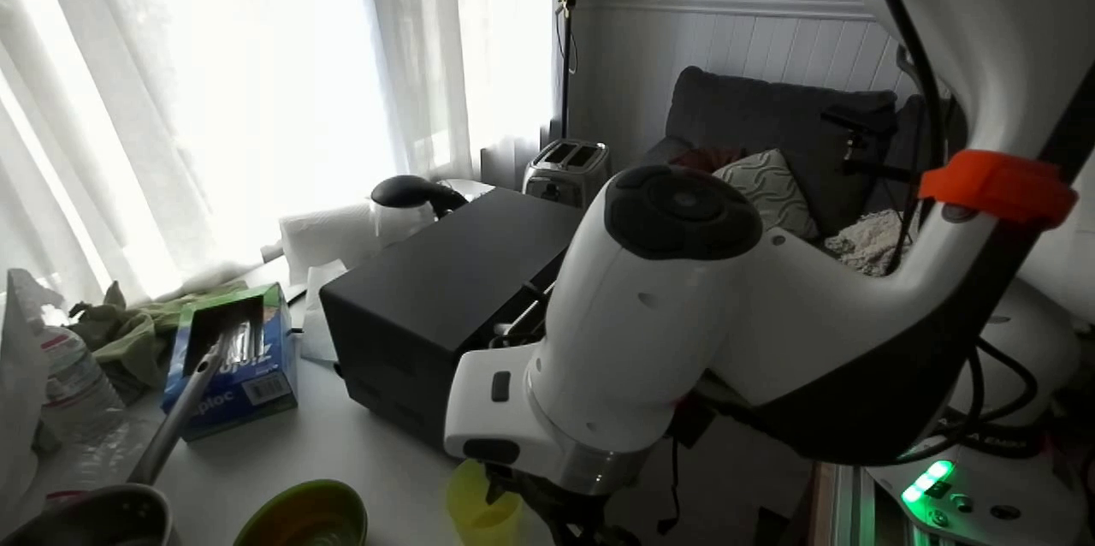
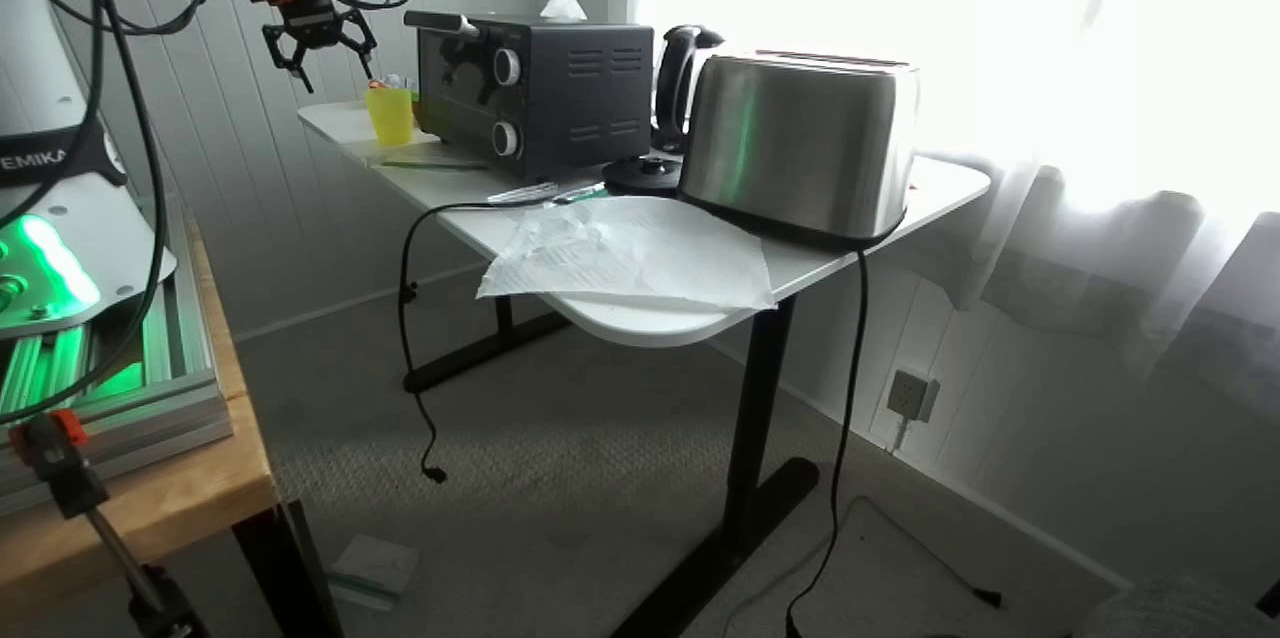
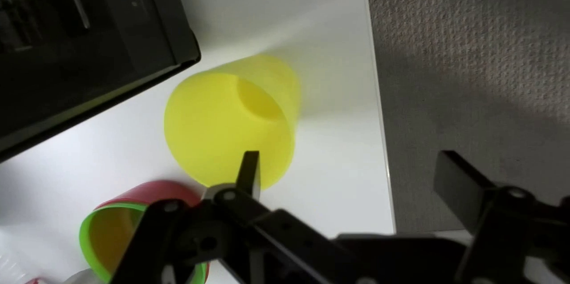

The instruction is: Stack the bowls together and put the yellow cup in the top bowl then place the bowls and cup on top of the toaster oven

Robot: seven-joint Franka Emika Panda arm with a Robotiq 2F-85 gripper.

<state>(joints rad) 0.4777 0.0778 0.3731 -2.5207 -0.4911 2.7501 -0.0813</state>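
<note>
Bottle (image 1: pixel 77 375): clear, far left in an exterior view, contents too washed out to tell. Pan (image 1: pixel 111 520): dark, cut off at the lower corner of the view, long handle slanting up to the right. Box (image 1: pixel 231 400): blue and green, open, pale shiny pieces inside. Pink bowl (image 3: pixel 156 189): on the worktop (image 1: pixel 214 469), with the green bowl (image 3: pixel 107 235) seated in it — a nested pair, partly hidden in the wrist view by the pincer (image 3: pixel 347 155). Cup (image 3: pixel 213 119): yellow, upright on the worktop, mouth up, apart from the bowls, near a front corner of the oven (image 1: pixel 453 255).

Cloth (image 1: pixel 137 323): green, behind the box. Kettle (image 1: pixel 402 191): black-lidded, behind the oven. Oven: black, its front largely screened by the arm (image 1: pixel 633 341) in an exterior view. Toaster (image 1: pixel 569 178): steel, two slots, beyond the oven.

Arm: bent, extending from its mount at the right, wrist low beside the oven. Pincer: pointing down, jaws spread wide, holding nothing. In the wrist view one finger overlaps the cup's rim, the other lies over the floor (image 3: pixel 463 52) past the worktop's edge — contact with the cup cannot be told.
</note>
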